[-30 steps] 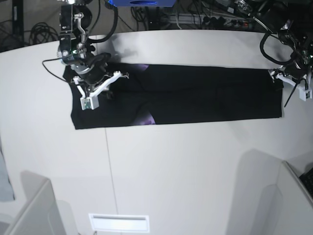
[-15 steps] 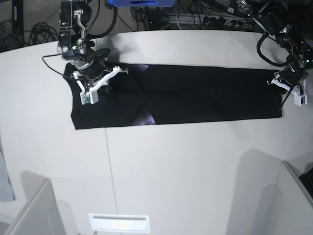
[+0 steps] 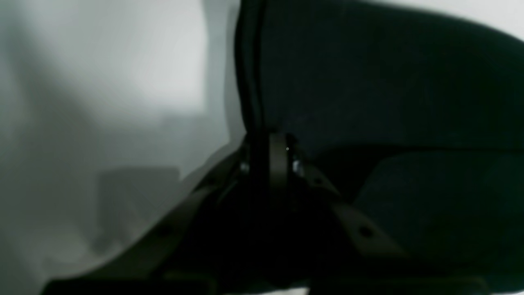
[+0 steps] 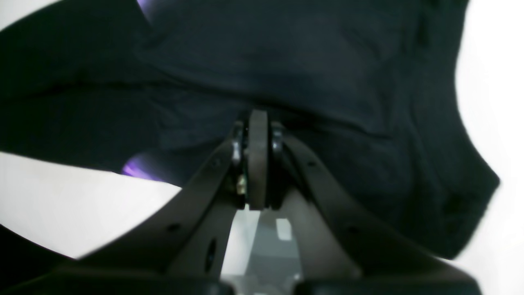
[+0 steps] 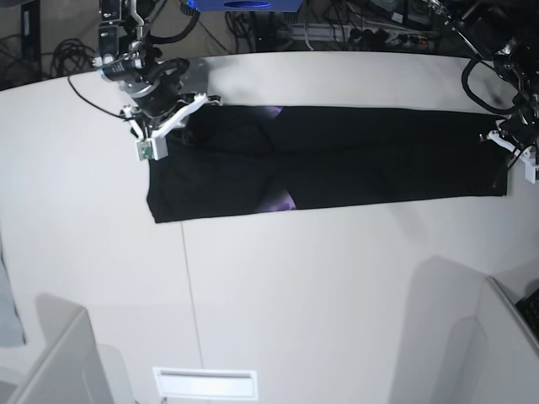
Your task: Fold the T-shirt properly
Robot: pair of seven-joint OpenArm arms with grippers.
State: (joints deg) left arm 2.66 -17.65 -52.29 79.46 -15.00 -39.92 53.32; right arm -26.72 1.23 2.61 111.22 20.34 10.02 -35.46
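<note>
1. Black cloth T-shirt [image 5: 328, 160] is stretched out as a long folded strip across the far part of the white counter [image 5: 295, 286], with bits of purple print peeking out near the middle fold.
2. Right claw [image 4: 256, 123] is clamped tight on the shirt's fabric at the left end of the strip in the base view, cloth bunched up around its tips.
3. Left claw [image 3: 272, 143] is pinched down on the shirt's edge at the right end; that wrist view is pretty blurry though.
4. Cables sit beyond the counter's far edge.
</note>
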